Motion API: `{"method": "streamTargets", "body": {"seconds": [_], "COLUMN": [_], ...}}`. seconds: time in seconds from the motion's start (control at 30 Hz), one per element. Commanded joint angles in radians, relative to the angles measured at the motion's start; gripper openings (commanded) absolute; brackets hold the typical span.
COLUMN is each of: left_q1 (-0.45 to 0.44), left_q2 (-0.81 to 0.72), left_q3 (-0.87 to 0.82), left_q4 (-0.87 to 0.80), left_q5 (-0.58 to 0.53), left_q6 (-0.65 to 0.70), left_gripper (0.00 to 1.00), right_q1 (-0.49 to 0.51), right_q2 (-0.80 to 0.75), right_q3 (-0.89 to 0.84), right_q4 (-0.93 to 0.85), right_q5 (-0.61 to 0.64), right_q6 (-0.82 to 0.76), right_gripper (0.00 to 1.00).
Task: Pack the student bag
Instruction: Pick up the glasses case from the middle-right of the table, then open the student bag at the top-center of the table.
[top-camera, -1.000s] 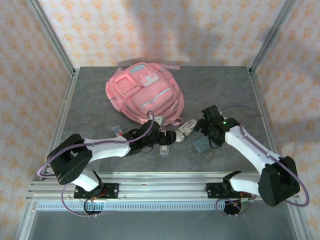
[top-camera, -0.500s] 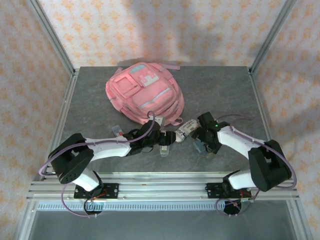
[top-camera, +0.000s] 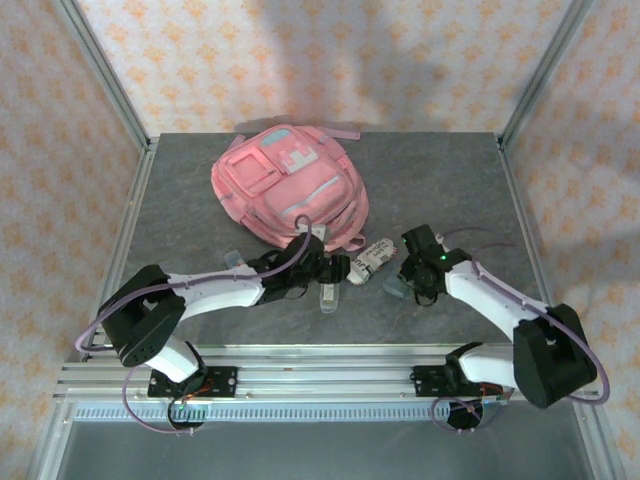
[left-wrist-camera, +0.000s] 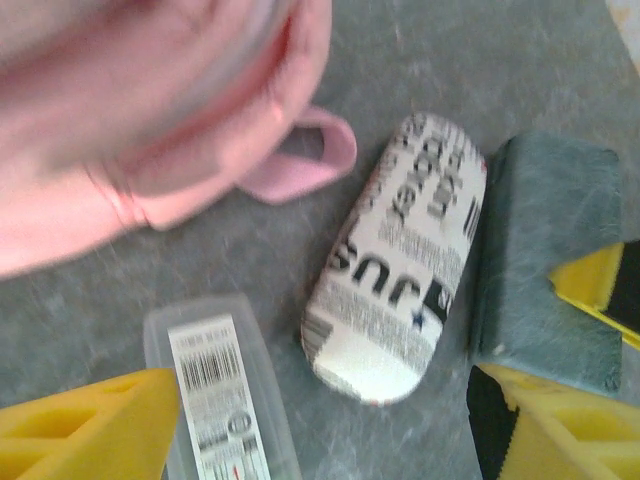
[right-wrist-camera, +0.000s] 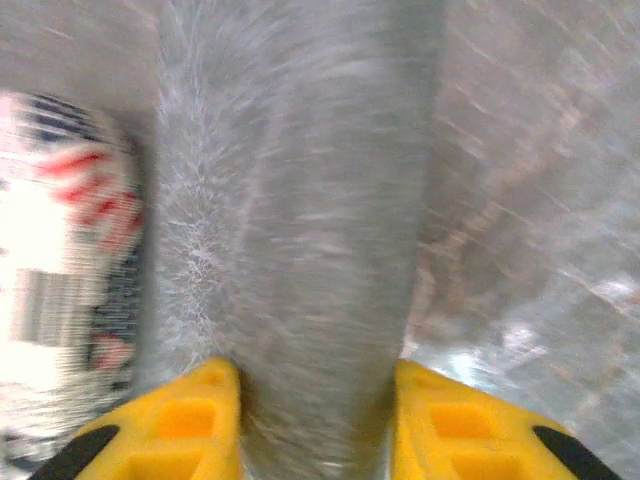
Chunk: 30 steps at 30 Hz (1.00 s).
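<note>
The student bag (top-camera: 290, 185) lies pink and flat at the back middle of the table; its edge and a strap loop (left-wrist-camera: 150, 110) show in the left wrist view. My left gripper (top-camera: 333, 270) (left-wrist-camera: 320, 440) hangs open over a clear barcode box (left-wrist-camera: 220, 390) and a newsprint-patterned case (left-wrist-camera: 400, 260) (top-camera: 372, 260). My right gripper (top-camera: 405, 283) (right-wrist-camera: 320, 420) is shut on a grey felt pouch (right-wrist-camera: 300, 230) (left-wrist-camera: 545, 250), one yellow finger pressed against each side of it.
The clear barcode box (top-camera: 328, 297) lies in front of the left gripper. A second small clear item (top-camera: 235, 262) sits by the left forearm. The newsprint case (right-wrist-camera: 60, 250) lies close beside the pouch. Metal frame posts stand at the table corners.
My right gripper has come down and closed its jaws on the grey felt pouch. The left gripper has stayed about where it was, still open.
</note>
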Motion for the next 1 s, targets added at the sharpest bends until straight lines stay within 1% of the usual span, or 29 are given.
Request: {"method": "streamTargets", "body": {"seconds": [0.0, 0.1, 0.2, 0.33, 0.43, 0.47, 0.57, 0.63, 0.8, 0.97], "left_q1": [0.052, 0.1, 0.128, 0.141, 0.143, 0.143, 0.147, 0.156, 0.192, 0.214], "left_q2": [-0.002, 0.008, 0.059, 0.195, 0.297, 0.324, 0.408, 0.424, 0.419, 0.456], "left_q3": [0.086, 0.168, 0.288, 0.477, 0.602, 0.632, 0.715, 0.743, 0.751, 0.773], "left_q4": [-0.141, -0.229, -0.342, -0.503, -0.598, -0.62, -0.668, -0.668, -0.629, -0.639], "left_q5": [-0.073, -0.097, -0.152, -0.199, -0.236, -0.249, -0.334, -0.344, -0.274, -0.253], "left_q6": [0.095, 0.169, 0.277, 0.417, 0.494, 0.511, 0.532, 0.542, 0.551, 0.56], "left_gripper": [0.77, 0.78, 0.79, 0.8, 0.81, 0.81, 0.81, 0.8, 0.76, 0.75], "right_q1": [0.006, 0.003, 0.001, -0.001, -0.001, -0.001, -0.002, -0.002, -0.002, -0.001], "right_q2": [0.014, -0.026, -0.048, -0.047, -0.047, -0.072, -0.092, -0.109, -0.128, -0.128], "right_q3": [0.001, 0.029, 0.047, 0.064, 0.063, 0.061, 0.051, 0.04, 0.024, 0.018], "right_q4": [-0.077, -0.083, -0.078, -0.073, -0.063, -0.059, -0.047, -0.042, -0.032, -0.026], "right_q5": [0.053, 0.063, 0.065, 0.06, 0.048, 0.046, 0.036, 0.031, 0.029, 0.02], "right_q6": [-0.032, -0.044, -0.058, -0.074, -0.079, -0.08, -0.081, -0.076, -0.074, -0.073], "right_gripper": [0.3, 0.3, 0.29, 0.29, 0.29, 0.29, 0.29, 0.29, 0.29, 0.29]}}
